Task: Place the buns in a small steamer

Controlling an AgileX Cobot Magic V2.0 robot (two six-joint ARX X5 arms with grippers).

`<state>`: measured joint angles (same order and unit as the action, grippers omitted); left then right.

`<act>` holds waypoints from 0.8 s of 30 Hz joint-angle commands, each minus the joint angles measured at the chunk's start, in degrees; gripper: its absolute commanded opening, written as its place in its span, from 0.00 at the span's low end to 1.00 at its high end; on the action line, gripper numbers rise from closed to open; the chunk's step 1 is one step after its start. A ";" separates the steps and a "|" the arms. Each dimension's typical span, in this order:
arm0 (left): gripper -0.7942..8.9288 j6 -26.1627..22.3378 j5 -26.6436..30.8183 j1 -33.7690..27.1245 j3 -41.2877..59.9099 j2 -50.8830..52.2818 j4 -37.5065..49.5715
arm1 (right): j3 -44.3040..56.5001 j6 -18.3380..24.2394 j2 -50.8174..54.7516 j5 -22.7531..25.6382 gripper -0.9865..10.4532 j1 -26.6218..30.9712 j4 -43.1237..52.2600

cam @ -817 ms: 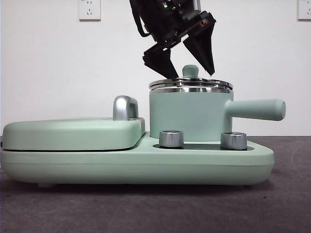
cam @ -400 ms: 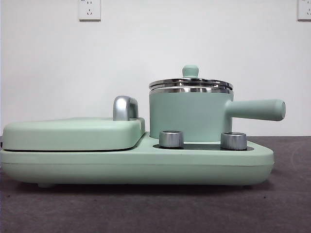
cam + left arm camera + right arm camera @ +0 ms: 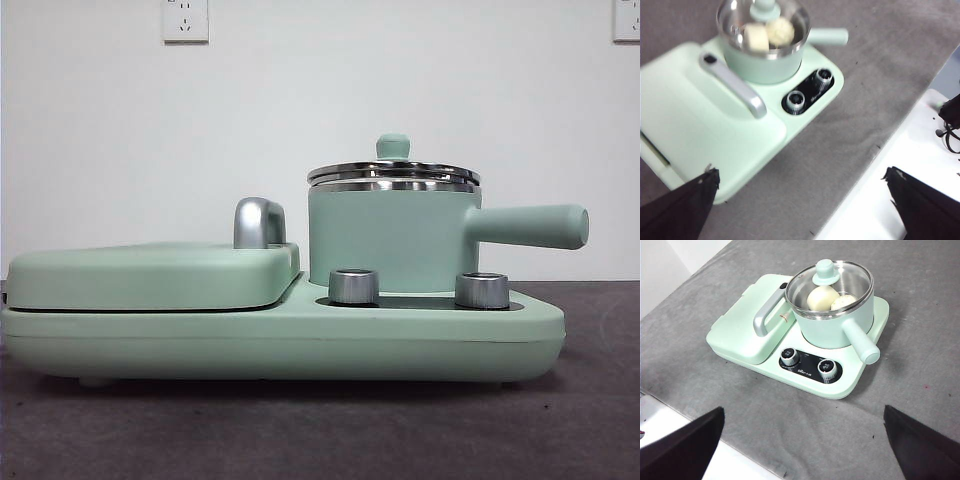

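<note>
Both grippers hang high and well clear of the cooker, holding nothing. The left gripper has its jaws spread wide apart, and the right gripper is likewise released with its jaws far apart.

Seen from the right wrist, the small steamer sits on the mint-green cooker base, its straight handle pointing to about 5 o'clock. Its glass lid is on, with the green knob on top. Through the glass, the buns lie inside side by side: the smooth bun and the rounded bun at its 3 o'clock, touching. The griddle lid lies at the steamer's 9 o'clock, two dials toward 6 o'clock.
</note>
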<state>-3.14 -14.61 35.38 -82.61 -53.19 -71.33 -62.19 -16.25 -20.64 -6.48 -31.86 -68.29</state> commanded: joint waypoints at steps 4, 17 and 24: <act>0.78 8.11 0.02 0.24 12.74 10.88 8.70 | -0.37 2.08 -0.20 -0.13 0.50 -0.37 1.55; 0.14 8.55 0.04 0.26 24.39 18.86 11.80 | -0.39 2.34 -0.17 0.02 0.10 -0.37 2.27; 0.14 8.55 0.04 0.26 24.39 18.86 11.82 | -0.39 2.34 -0.17 0.50 0.10 -0.37 2.25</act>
<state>5.39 -14.66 35.38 -57.52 -34.06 -60.07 -62.19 -14.37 -20.64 -6.15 -31.86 -66.63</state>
